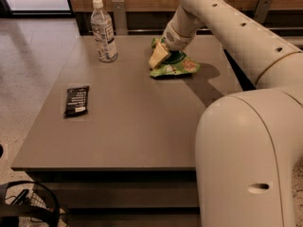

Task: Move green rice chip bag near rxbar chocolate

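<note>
The green rice chip bag is seen on the far part of the tabletop, right of its middle, with the hand lowered onto the bag's left end by the arm, which reaches in from the right. The hand is pressed against the crinkled wrapper, but whether it is apart or clamped on the bag cannot be told from this view. The bag's right side is seen lying on the tabletop, so no lift is judged to be under way. The rxbar chocolate is found flat near the left edge, well apart from the bag, with a broad stretch of bare surface between them. A water bottle is seen upright at the far left, near neither the bar nor the likely path. The task is therefore judged to be at its early stage: the bag is reached, and possibly gripped, while the carrying across to the left and the setting down beside the bar are not yet done.
</note>
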`<act>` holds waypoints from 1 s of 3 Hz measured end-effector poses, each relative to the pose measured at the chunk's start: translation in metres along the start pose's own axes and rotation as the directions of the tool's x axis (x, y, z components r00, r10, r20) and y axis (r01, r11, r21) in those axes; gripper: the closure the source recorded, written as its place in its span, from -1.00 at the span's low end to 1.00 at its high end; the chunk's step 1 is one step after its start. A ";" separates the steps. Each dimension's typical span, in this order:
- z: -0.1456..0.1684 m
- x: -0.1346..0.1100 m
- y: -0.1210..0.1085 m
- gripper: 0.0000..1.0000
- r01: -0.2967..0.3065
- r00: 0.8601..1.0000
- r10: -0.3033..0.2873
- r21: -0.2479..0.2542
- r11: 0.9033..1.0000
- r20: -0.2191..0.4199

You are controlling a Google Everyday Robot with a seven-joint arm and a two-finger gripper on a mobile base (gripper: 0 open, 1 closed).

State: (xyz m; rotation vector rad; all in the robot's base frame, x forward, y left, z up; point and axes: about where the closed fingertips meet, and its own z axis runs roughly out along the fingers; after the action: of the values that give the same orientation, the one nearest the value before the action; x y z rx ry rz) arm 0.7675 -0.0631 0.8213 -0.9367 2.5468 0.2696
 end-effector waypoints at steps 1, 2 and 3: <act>-0.001 0.000 0.000 1.00 0.000 1.000 0.000 0.000 1.000 0.000; -0.001 0.000 0.000 1.00 0.000 1.000 0.000 0.000 1.000 0.000; -0.001 0.000 0.000 1.00 0.000 1.000 0.000 0.000 1.000 0.000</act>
State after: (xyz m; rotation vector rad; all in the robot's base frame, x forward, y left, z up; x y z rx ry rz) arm 0.7674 -0.0631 0.8221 -0.9368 2.5465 0.2696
